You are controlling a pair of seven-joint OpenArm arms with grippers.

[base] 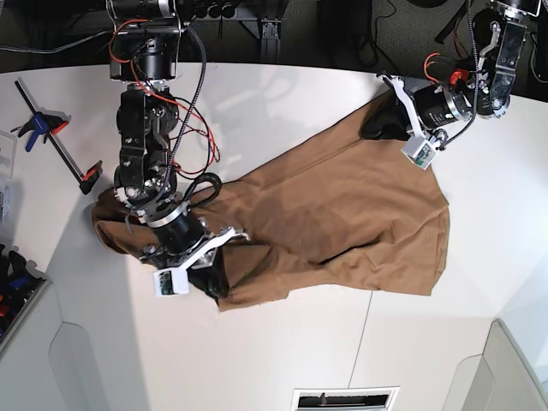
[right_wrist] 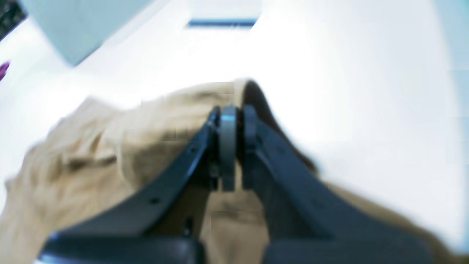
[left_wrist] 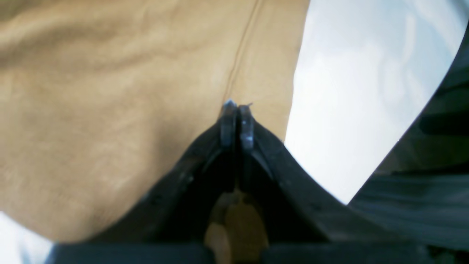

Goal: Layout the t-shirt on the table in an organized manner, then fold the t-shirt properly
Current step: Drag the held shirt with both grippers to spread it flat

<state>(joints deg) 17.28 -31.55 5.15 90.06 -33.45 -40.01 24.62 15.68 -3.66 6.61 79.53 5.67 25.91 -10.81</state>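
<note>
Both hands clamp the t-shirt (base: 342,214) on the worktop (base: 282,360): left hand (base: 383,128), right hand (base: 214,278).

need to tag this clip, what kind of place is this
Most likely a robotics lab or workshop bench. Two exposed-wire arms work a tan t-shirt on a bare white table; a bar clamp lies at the table's edge, and cables and dark equipment crowd the back.

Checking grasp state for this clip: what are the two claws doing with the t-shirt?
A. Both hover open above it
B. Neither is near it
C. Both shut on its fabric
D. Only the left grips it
C: the left claw and right claw each show jaws closed on the t-shirt.
</note>
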